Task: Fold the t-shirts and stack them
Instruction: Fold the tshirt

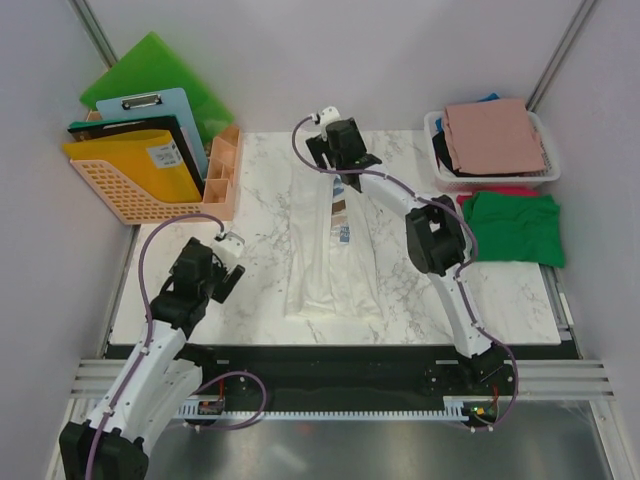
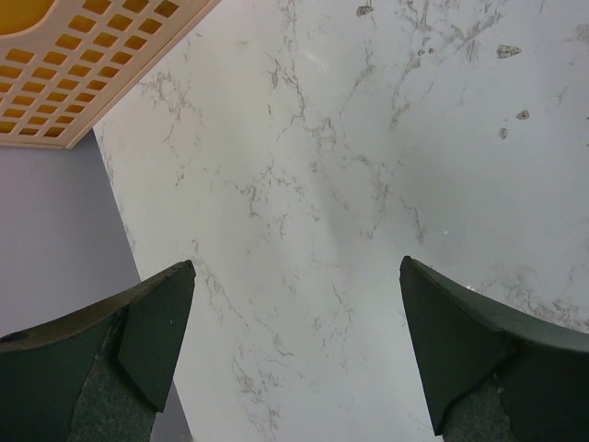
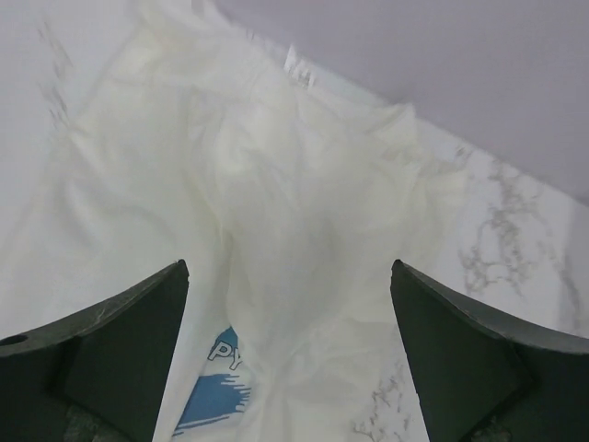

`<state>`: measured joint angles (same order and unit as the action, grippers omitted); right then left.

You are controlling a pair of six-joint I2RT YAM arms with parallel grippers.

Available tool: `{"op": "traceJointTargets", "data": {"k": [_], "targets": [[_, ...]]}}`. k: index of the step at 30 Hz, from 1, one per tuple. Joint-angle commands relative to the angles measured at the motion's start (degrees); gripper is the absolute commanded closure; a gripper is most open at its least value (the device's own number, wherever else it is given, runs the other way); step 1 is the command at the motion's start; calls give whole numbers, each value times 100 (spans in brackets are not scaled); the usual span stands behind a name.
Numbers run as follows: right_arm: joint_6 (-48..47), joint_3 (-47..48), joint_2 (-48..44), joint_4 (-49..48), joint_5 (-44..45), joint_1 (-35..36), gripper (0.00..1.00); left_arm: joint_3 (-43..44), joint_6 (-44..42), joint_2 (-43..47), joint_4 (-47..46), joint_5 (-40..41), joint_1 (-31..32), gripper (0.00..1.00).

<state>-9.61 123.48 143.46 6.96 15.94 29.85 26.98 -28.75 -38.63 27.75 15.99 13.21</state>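
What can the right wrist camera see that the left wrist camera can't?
Only the right wrist view shows the cream-white cloth t-shirt with its blue print, seen between the fingers of the open right gripper.

Only the left wrist view shows a corner of the peach-orange plastic lattice basket, and the open left gripper over bare tabletop.

Both views show the white marble-patterned table and a pair of dark fingers spread wide, holding nothing.

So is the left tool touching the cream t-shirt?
Apart. The top view shows bare marble table between the left tool and the cream t-shirt; the left wrist view shows only marble between its open jaws.
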Motion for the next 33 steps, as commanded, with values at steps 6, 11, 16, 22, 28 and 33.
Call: {"op": "traceJointTargets", "data": {"k": [6, 11, 16, 22, 28, 33], "targets": [[179, -1868, -3284, -1478, 2156, 750, 2, 9, 247, 198, -94, -35, -20, 0], [931, -2583, -4395, 2076, 732, 629, 3, 0, 221, 374, -85, -113, -20, 0], [909, -4081, -5494, 3723, -1994, 180, 8, -62, 177, 260, -208, -254, -20, 0], [-199, -4656, -5294, 5367, -2544, 179, 10, -70, 177, 215, -191, -245, -20, 0], [-427, -4869, -5030, 5552, -2737, 328, 17, -88, 195, 233, -173, -105, -20, 0], [-946, -5123, -4783, 6019, -2659, 575, 18, -88, 186, 181, -191, -96, -20, 0]]}}
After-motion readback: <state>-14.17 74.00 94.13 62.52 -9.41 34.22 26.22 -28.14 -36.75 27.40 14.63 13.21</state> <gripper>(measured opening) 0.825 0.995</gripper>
